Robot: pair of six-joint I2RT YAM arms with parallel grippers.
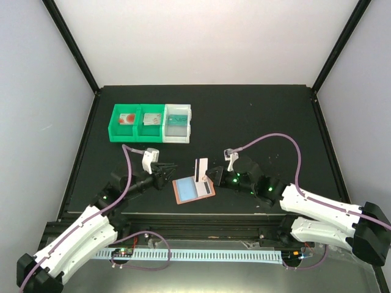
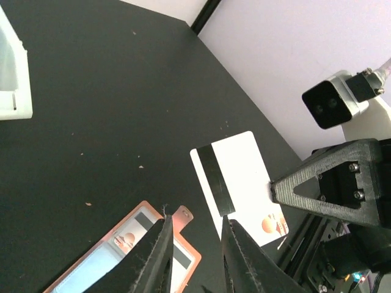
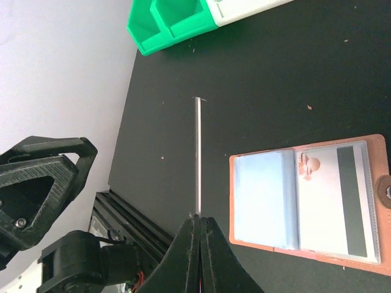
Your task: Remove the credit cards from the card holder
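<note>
The salmon-pink card holder (image 1: 188, 191) lies open on the black table, and a white card with a black stripe (image 3: 342, 201) is in its clear pocket beside the light-blue pocket. My right gripper (image 1: 209, 177) is shut on a white card with an orange disc (image 1: 200, 169) and holds it upright just above the holder's far edge. That card is edge-on in the right wrist view (image 3: 197, 152) and face-on in the left wrist view (image 2: 241, 180). My left gripper (image 1: 170, 171) is open and empty, left of the held card and near the holder's left end.
Two joined green bins (image 1: 135, 122) and a white bin (image 1: 177, 124) stand at the back left, each with a card inside. The table's front rail runs just in front of the holder, near both arms.
</note>
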